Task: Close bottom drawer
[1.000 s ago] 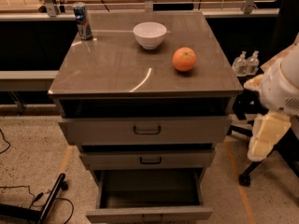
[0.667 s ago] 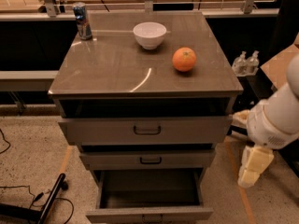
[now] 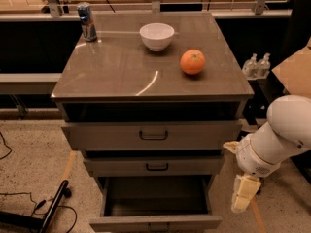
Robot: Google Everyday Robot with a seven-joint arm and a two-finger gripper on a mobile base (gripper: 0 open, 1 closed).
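Note:
The grey cabinet has three drawers. The bottom drawer [image 3: 155,221] is pulled far out at the lower edge of the camera view, its inside empty and its small dark handle just showing at the front panel. The middle drawer [image 3: 156,166] and top drawer [image 3: 153,135] stick out a little. My white arm comes in from the right, and the cream gripper [image 3: 241,198] hangs pointing down, to the right of the open bottom drawer and apart from it.
On the cabinet top [image 3: 121,67] stand a white bowl [image 3: 156,35], an orange [image 3: 192,62] and a blue can [image 3: 87,21]. Two bottles [image 3: 256,64] sit at the right behind the arm. A dark stand and cables [image 3: 43,212] lie on the floor at lower left.
My arm has dropped lower and moved left, bringing the gripper down from beside the top drawer to beside the bottom drawer. The drawers have not moved.

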